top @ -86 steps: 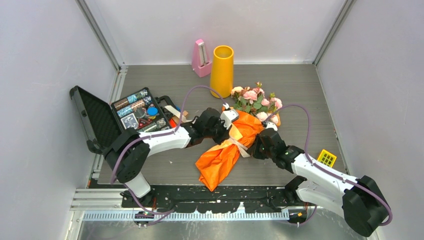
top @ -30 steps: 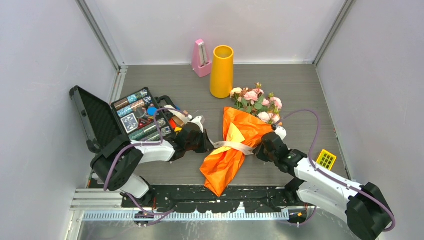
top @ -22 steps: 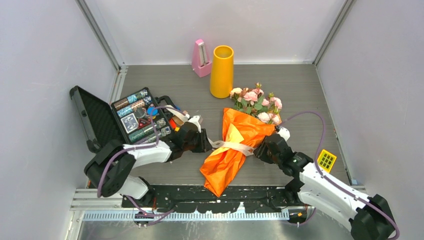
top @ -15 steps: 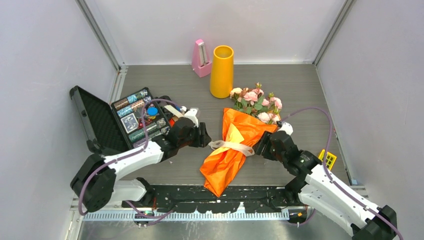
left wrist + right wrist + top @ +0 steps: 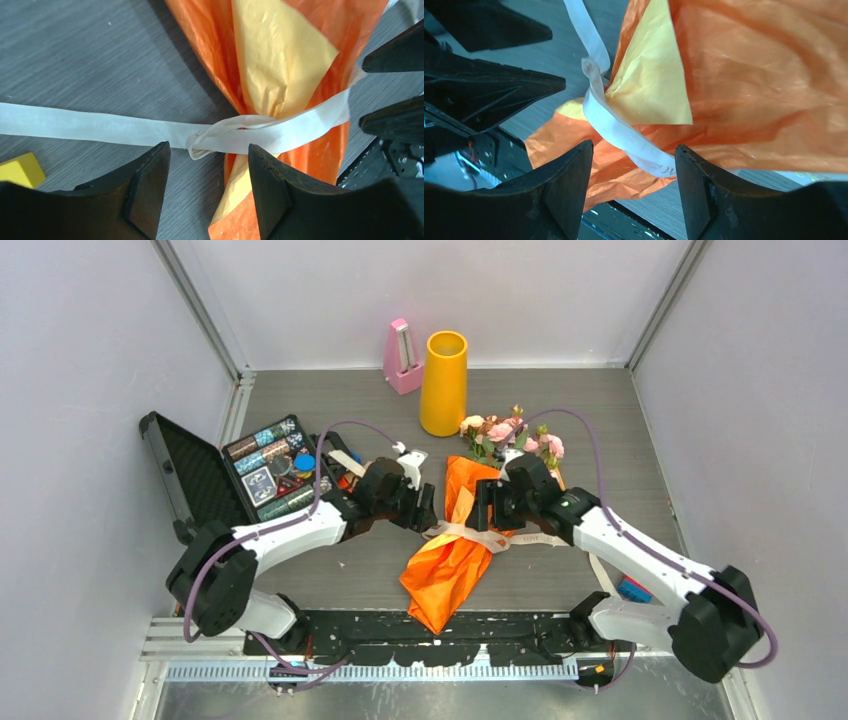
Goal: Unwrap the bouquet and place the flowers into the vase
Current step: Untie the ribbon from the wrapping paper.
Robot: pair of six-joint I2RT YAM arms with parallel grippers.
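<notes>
The bouquet lies flat on the table, its crinkled orange paper (image 5: 446,562) pointing toward me and the pink flowers (image 5: 510,434) toward the yellow vase (image 5: 444,383), which stands upright behind them. A beige ribbon (image 5: 470,536) still crosses the paper's waist in a slack loop (image 5: 215,140), with one end trailing over the table (image 5: 85,126). My left gripper (image 5: 426,508) hangs open just left of the paper, nothing between its fingers (image 5: 145,192). Facing it over the paper, my right gripper (image 5: 481,506) is open too, and the ribbon (image 5: 619,131) lies below its fingers (image 5: 698,192).
An open black case (image 5: 262,474) full of small items sits at the left. A pink metronome (image 5: 402,357) stands beside the vase. A small yellow block (image 5: 20,170) lies on the table near the left gripper. Grey walls close in both sides.
Both grippers were shut on the ribbon ends, pulling them apart. They have opened, let go and swung in over the bouquet's waist. The ribbon now lies slack.
</notes>
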